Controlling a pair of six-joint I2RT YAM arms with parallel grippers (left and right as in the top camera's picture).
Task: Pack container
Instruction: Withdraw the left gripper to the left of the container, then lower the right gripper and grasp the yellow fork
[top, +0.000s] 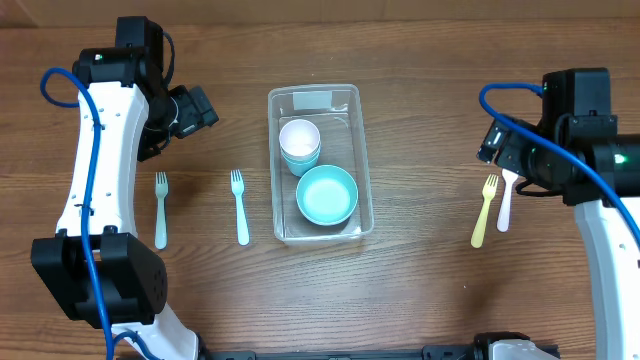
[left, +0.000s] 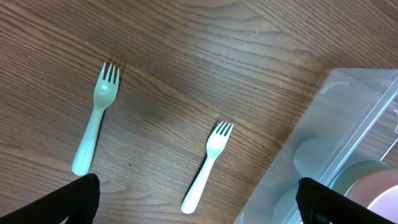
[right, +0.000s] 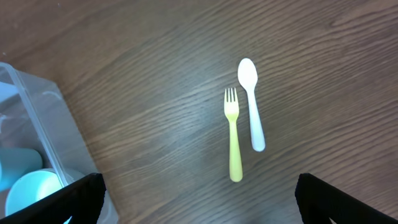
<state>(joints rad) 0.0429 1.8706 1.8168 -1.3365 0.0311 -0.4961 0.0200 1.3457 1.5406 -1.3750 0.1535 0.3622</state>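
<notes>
Wooden table (top: 420, 300), container (top: 340, 110) between the arms

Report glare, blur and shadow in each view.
Overhead: even light, sharp, faint reflections on the container walls. Left wrist: centre fork sharp, container hazy at right. Right wrist: yellow fork and white spoon crisp, barely shadowed.

Brown wood-grain table (top: 420, 300). Clear container (top: 364, 150) at centre, label end far.
Left of container: pale green fork (top: 239, 207) near it, second green fork (top: 161, 208) further out, parallel, tines far.
Right of container, well apart: yellow fork (top: 484, 212), white spoon (top: 506, 200) just beside, on outer side.
</notes>
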